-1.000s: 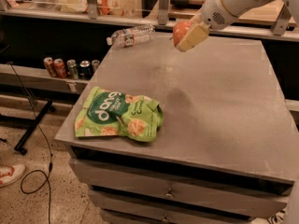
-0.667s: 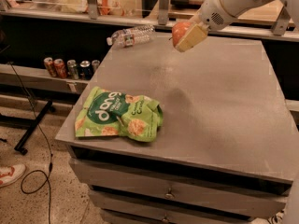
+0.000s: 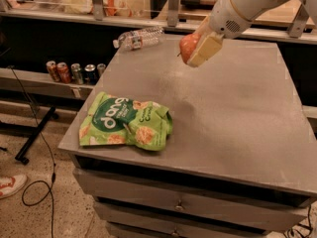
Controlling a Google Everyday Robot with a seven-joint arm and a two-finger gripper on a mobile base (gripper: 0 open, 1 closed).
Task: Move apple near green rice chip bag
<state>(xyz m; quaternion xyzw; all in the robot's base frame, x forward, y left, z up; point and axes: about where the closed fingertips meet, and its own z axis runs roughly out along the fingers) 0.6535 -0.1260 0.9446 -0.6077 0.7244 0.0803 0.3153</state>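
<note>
Tool point(image 3: 194, 52) at upper centre-right of frame, above far part of bench point(image 3: 237, 113). Fingers clamped on apple point(image 3: 185, 45); apple held clear of bench surface.

Apple: small, round, orange-red, right side covered by pale finger.

Green rice chip bag point(image 3: 126, 122): flat, crumpled, at front left of bench; white "dang" on dark-green circle. Well apart from apple.

Clear bottle point(image 3: 138, 37) on its side, far left corner.

Single raised view, angled down over the table point(image 3: 237, 113), jaws around apple point(image 3: 186, 45) at upper right.
</note>
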